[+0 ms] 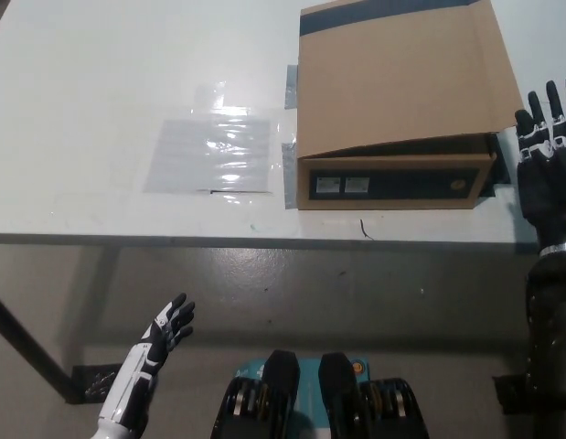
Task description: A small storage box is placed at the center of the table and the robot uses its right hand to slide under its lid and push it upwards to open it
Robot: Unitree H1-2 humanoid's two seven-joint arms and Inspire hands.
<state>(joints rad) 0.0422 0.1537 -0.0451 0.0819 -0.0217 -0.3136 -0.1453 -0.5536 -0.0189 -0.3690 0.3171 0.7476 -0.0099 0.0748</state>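
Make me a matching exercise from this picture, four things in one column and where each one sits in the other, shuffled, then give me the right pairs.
Things:
1. brown cardboard storage box
2. clear plastic sheet
3. white left hand
4. black right hand

Places:
A. lower left, below the table edge, over the floor
B. flat on the white table, left of the box
C. at the picture's right edge, beside the box's right side, fingers spread
D. on the table's right part, lid slightly raised at the front

Pairs: 1-D, 2-B, 3-A, 4-C
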